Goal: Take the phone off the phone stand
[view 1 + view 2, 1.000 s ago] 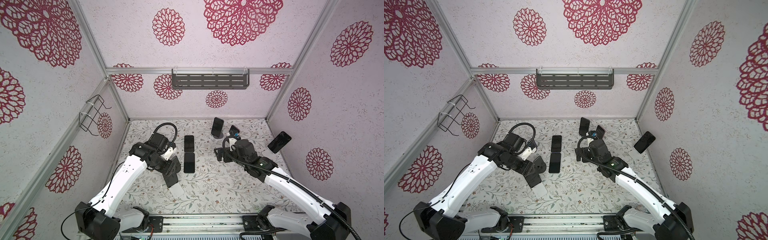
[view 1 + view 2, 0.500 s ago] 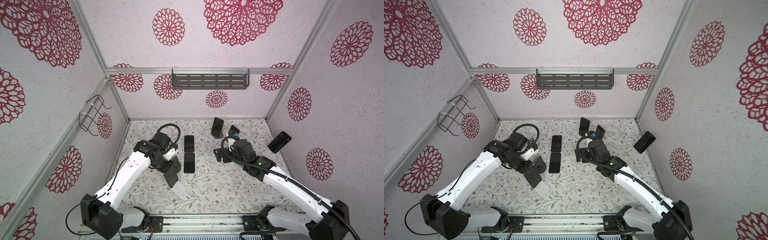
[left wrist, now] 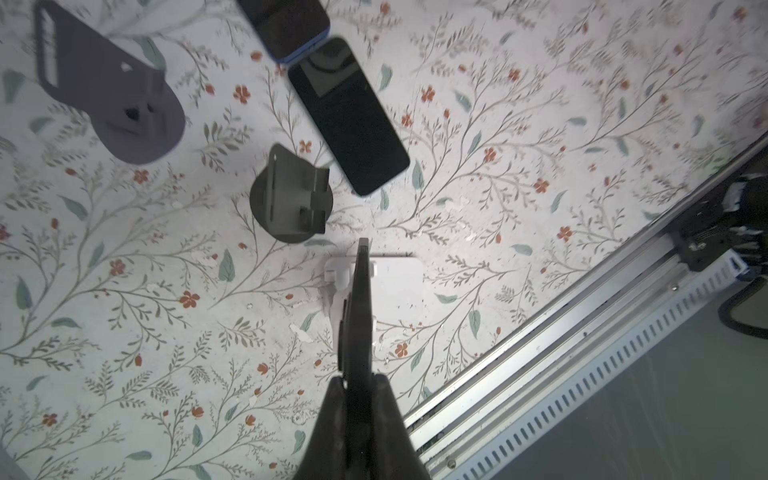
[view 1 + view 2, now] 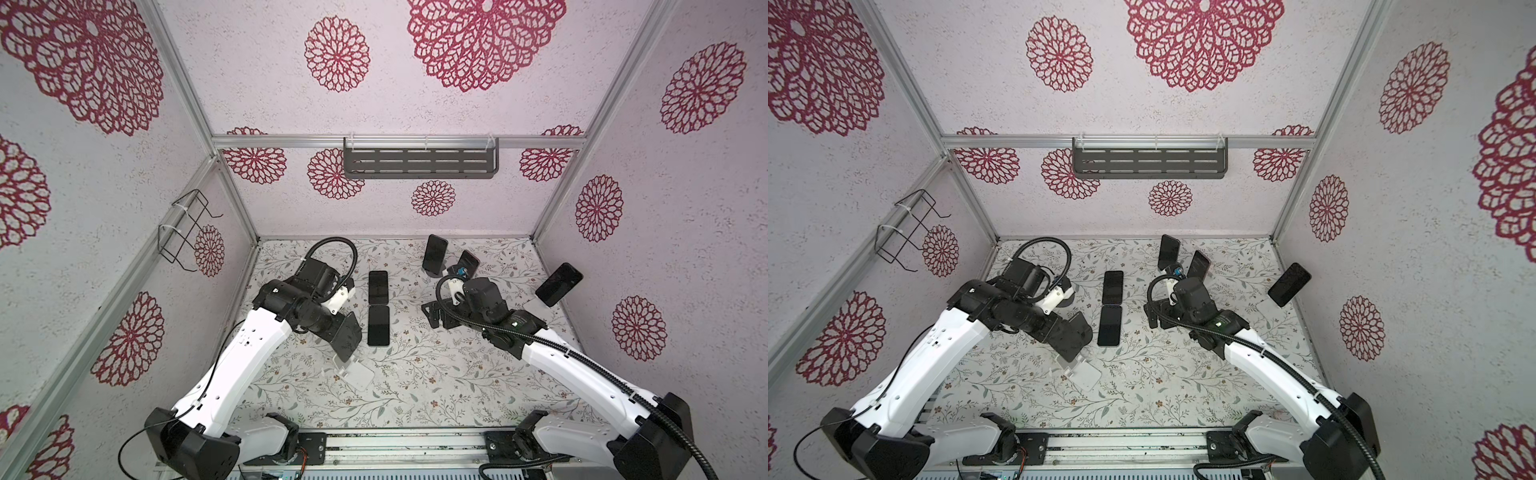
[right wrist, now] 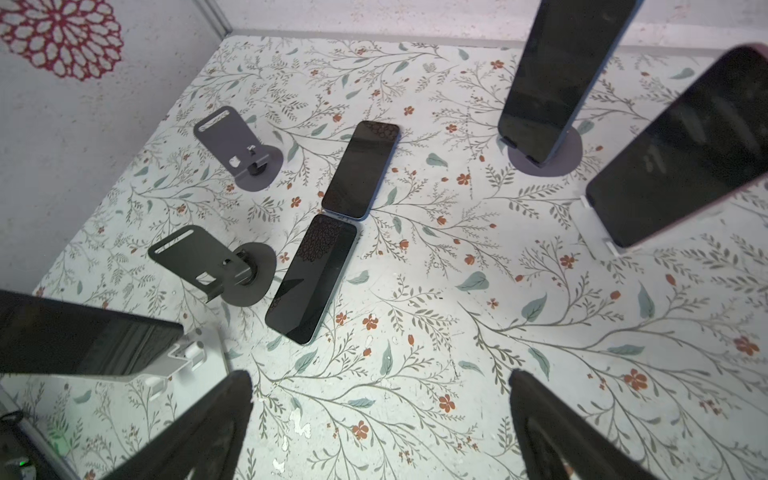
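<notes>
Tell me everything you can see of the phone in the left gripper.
The phone is a thin black slab with a glossy, dark face, seen edge-on from the left wrist. The left gripper has its jaws shut across its thickness at one end. It tilts above the white stand; whether it touches that stand cannot be told.

i can't read any text, label, brand or number from here — the phones (image 5: 311,272) show only dark screens, and nothing on the stands (image 5: 208,257) is legible to me.
</notes>
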